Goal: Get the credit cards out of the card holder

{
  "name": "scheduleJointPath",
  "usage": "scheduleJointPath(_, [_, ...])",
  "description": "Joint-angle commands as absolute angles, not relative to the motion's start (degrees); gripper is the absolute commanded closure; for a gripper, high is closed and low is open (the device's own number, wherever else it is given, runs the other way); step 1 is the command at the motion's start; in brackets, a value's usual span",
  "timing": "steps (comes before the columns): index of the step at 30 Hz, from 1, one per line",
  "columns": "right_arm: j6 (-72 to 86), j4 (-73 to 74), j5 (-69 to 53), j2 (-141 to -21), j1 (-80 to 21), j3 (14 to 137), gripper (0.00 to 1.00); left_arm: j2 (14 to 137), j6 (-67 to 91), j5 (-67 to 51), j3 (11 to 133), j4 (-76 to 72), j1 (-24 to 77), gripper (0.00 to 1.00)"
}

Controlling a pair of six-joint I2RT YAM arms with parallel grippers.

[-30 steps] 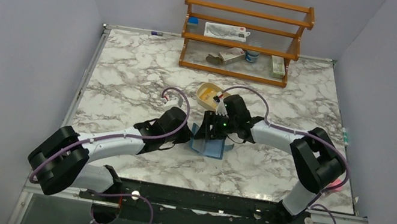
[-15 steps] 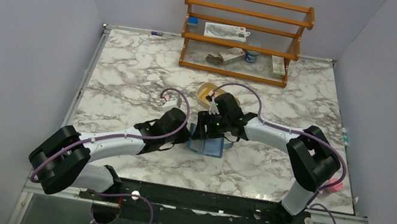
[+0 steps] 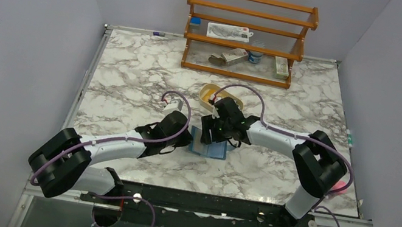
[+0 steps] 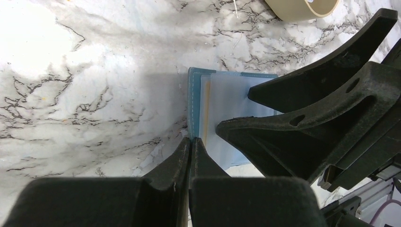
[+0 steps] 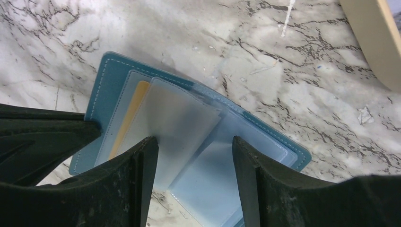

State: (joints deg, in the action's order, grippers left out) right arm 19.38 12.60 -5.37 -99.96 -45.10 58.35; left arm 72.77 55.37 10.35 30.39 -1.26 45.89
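Note:
The card holder, a teal-blue wallet, lies open on the marble table between my two arms. My left gripper is shut on its near left edge and shows in the top view. My right gripper is open right above the paler blue inside, one finger over the see-through leaf and the other over the blue pocket beside it. A card with a yellow stripe lies under the leaf. The right gripper also shows in the top view.
An oval tan tray with a yellow inside stands just behind the wallet, and its rim shows in the right wrist view. A wooden rack with small items stands at the back. The left fingers are close beside my right gripper.
My right gripper has turned over the wallet. The wallet's raised leaf now lies flatter. The left arm has barely moved.

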Motion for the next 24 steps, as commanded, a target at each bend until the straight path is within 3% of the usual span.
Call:
scheduleJointPath(1, [18.4,17.4,-0.4,-100.0,-45.3,54.1,0.35,70.9,56.6,10.3,29.3,-3.7,46.4,1.0])
scheduleJointPath(24, [21.7,23.9,9.2,-91.4,-44.6,50.0,0.25,71.0,57.8,10.4,25.1,-5.8,46.4,1.0])
